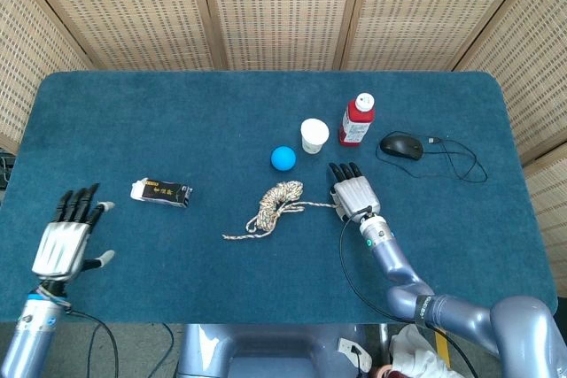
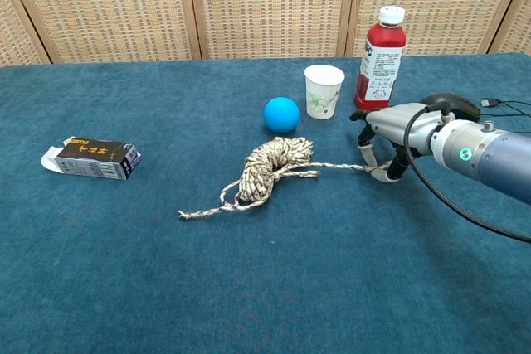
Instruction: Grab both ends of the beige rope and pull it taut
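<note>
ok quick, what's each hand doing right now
Left hand: open, fingers spread, holding nothing.
Right hand: fingers closed on one end of the beige rope.

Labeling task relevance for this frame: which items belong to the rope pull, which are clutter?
Job:
beige rope
right hand, holding one rope end
left hand, open, far from the other end

Lying about:
blue ball
paper cup
red bottle
mouse
black box
</note>
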Motion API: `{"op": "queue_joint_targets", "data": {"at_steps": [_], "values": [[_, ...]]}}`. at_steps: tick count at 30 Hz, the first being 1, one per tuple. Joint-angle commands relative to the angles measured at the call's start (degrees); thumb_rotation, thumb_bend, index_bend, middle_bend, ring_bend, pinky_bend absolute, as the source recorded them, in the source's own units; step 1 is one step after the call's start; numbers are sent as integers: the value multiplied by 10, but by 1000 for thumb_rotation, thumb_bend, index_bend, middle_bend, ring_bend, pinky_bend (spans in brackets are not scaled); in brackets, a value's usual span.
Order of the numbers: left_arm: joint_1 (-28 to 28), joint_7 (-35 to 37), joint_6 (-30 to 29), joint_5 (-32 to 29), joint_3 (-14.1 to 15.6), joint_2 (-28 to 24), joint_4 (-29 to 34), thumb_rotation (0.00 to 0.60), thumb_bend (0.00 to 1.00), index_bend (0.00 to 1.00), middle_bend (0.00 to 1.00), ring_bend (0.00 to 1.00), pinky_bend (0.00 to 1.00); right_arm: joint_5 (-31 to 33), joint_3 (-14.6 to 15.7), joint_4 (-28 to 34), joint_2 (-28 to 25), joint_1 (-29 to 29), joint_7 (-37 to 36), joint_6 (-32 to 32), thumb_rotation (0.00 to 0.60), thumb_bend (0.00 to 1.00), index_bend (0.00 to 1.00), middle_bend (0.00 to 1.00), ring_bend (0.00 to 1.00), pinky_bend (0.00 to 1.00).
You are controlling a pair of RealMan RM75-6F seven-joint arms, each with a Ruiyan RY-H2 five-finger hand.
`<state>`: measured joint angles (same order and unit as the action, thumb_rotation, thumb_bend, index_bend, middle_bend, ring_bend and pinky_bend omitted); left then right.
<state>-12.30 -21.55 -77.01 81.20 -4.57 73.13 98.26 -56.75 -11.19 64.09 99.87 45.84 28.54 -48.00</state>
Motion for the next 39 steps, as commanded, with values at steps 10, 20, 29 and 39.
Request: {"op": "queue_joint_targets", "data": {"at_steps": [10, 20, 29, 39], "values": [[-115, -45, 163, -69, -34, 104, -66, 600, 225, 401, 0, 0, 0, 7, 2, 5, -4, -3, 1, -3, 600, 478, 640, 0, 0, 0], [-189, -20, 249, -128, -70, 164, -116, 600, 303, 443, 0, 0, 0, 13, 2, 5, -1, 0, 11, -5, 600, 479, 643, 0, 0, 0], [-237, 8, 321, -142, -64, 179, -134, 600, 365, 449, 0, 0, 0, 23, 2, 5, 2, 3, 19, -4, 600, 479, 645, 0, 0, 0], [-257, 25, 318, -128, -51, 204, -166, 600, 379, 464, 0, 0, 0, 27, 4, -4, 7, 5, 20, 0, 600, 479, 647, 0, 0, 0]]}}
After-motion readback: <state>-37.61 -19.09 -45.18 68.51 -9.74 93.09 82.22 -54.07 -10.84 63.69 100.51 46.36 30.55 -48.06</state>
